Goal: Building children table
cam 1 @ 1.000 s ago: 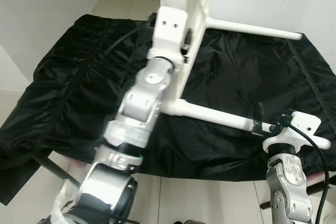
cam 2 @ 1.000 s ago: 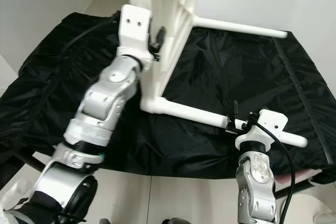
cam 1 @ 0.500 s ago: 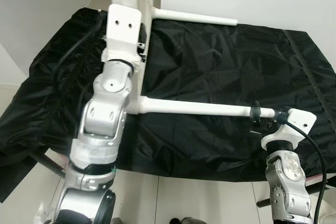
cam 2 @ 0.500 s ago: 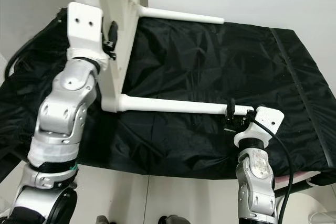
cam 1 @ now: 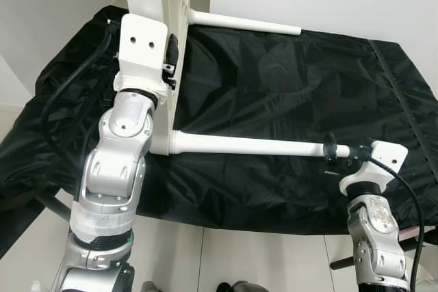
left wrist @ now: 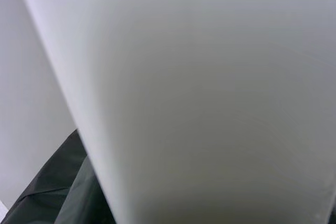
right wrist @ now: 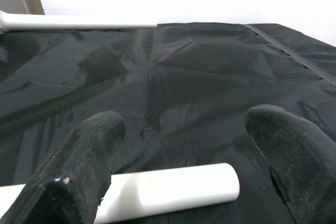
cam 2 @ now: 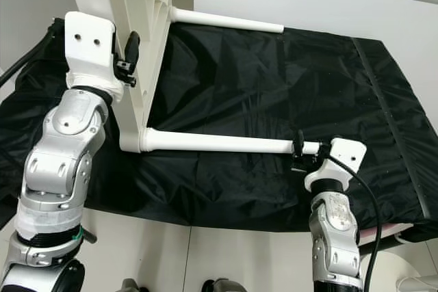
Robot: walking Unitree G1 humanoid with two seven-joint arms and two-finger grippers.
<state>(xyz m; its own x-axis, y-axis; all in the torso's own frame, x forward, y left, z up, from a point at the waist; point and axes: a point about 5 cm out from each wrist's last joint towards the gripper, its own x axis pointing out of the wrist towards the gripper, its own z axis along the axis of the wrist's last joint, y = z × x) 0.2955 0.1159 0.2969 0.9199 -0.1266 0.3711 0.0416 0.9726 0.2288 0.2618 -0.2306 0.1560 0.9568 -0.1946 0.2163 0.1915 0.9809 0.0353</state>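
Both arms silver, chunky rounded joint segments, brushed metal look. Left arm (cam 1: 113,169) has green ring low down, near black base joint. White wrist bracket (cam 1: 142,49) just behind left gripper (cam 1: 171,56), two dark screw holes in it. Thick black cable (cam 1: 72,87) loops back from it. Right gripper (right wrist: 184,150) fingers (right wrist: 79,166) black, rough, scuffed. White mount plus black cable behind it too.

Two white legs (cam 1: 246,146) bar the black cloth (cam 1: 308,87) (open between).
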